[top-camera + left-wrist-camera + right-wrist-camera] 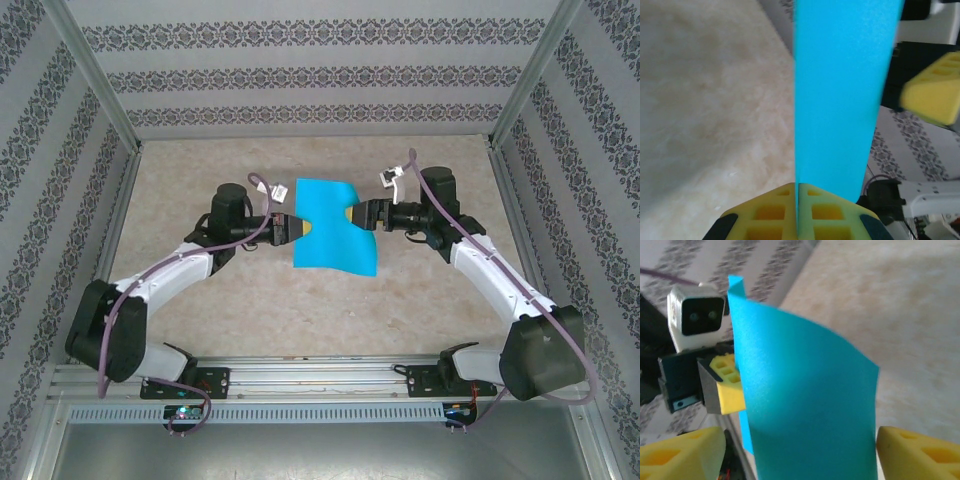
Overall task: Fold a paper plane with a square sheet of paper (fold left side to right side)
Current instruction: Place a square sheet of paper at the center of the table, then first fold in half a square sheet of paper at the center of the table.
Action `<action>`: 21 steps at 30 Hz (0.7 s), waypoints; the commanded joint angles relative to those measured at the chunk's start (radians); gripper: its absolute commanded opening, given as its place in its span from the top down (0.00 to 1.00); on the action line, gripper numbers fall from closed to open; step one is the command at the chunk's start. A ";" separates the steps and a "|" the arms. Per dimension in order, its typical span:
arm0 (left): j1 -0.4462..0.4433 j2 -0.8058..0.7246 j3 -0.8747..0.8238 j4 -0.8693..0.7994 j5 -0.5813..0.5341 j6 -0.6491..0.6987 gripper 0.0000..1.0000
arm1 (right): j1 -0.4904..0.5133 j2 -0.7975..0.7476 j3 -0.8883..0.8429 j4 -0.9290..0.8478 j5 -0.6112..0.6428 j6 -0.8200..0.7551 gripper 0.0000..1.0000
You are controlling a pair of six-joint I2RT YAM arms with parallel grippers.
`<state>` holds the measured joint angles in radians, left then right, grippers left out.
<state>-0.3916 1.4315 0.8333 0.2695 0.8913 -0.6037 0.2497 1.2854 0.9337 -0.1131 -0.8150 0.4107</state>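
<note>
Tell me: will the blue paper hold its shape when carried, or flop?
Probably floppy: the sheet bows and waves though pinched in the shut left hand. Likely light, since that one pinch seems to carry it; the right hand stands open.

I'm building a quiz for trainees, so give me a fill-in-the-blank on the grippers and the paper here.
The left gripper is ___ on the square sheet of paper.
The right gripper stands ___, a finger on each side of the sheet.
The gripper pads are coloured ___.
Missing: shut; open; yellow.
</note>
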 commanded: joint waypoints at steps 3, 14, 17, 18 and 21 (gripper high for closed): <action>-0.005 0.119 -0.031 -0.060 -0.104 -0.076 1.00 | -0.019 0.002 -0.040 -0.078 0.203 0.014 0.14; -0.006 0.326 0.021 -0.272 -0.209 -0.015 1.00 | 0.047 0.164 -0.085 -0.058 0.251 0.109 0.52; -0.006 0.337 0.028 -0.286 -0.215 -0.008 1.00 | 0.075 0.231 -0.075 -0.057 0.266 0.125 0.65; -0.006 0.341 0.029 -0.286 -0.213 -0.008 1.00 | 0.081 0.253 -0.072 -0.058 0.271 0.130 0.68; -0.006 0.346 0.034 -0.291 -0.212 -0.004 0.99 | 0.094 0.321 -0.064 -0.062 0.293 0.144 0.76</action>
<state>-0.3916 1.7702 0.8406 0.0181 0.6937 -0.6346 0.3340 1.5581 0.8570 -0.1745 -0.5591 0.5335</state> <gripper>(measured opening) 0.058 0.255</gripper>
